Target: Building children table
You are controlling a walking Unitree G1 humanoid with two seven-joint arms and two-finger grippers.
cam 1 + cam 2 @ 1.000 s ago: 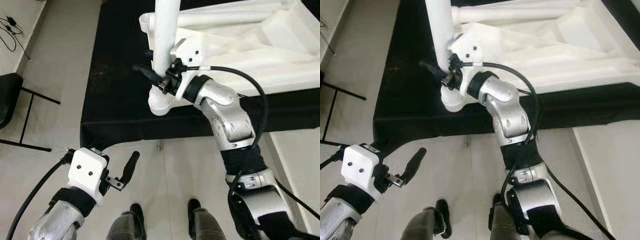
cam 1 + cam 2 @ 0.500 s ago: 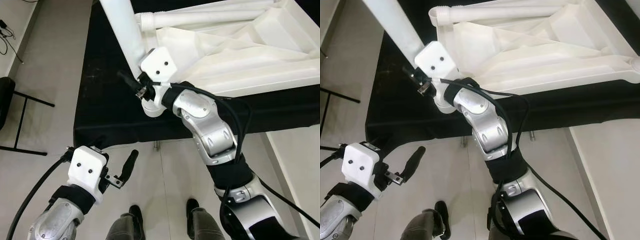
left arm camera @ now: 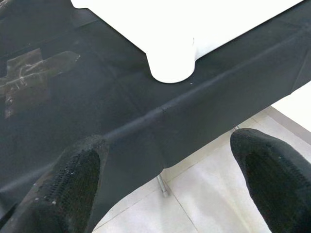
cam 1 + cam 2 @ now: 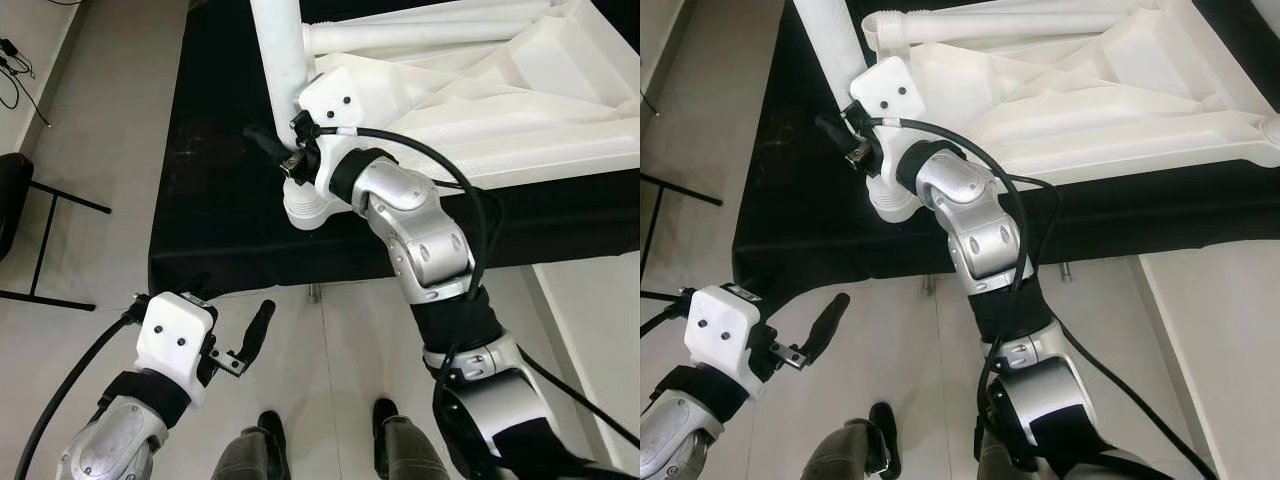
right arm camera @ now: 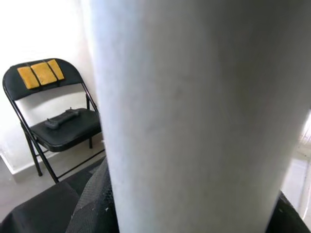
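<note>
Right gripper [image 4: 285, 160] clamps the white table leg [image 4: 278, 60], upright at twelve o'clock; upturned tabletop [image 4: 500, 90] at two. Left gripper [image 4: 250, 345] hangs released at seven.

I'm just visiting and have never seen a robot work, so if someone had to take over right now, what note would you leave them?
Right tool: shut on the white plastic table leg, its lower end at the round corner socket of the upturned white plastic tabletop.
Left tool: open and idle, raised above table-top height in front of the black-draped work table.
A second white leg lies across the upturned tabletop.
Done: one leg brought to a corner socket.
Left: whether that leg is fully seated cannot be told; check it, then fit the remaining legs and turn the table upright.
</note>
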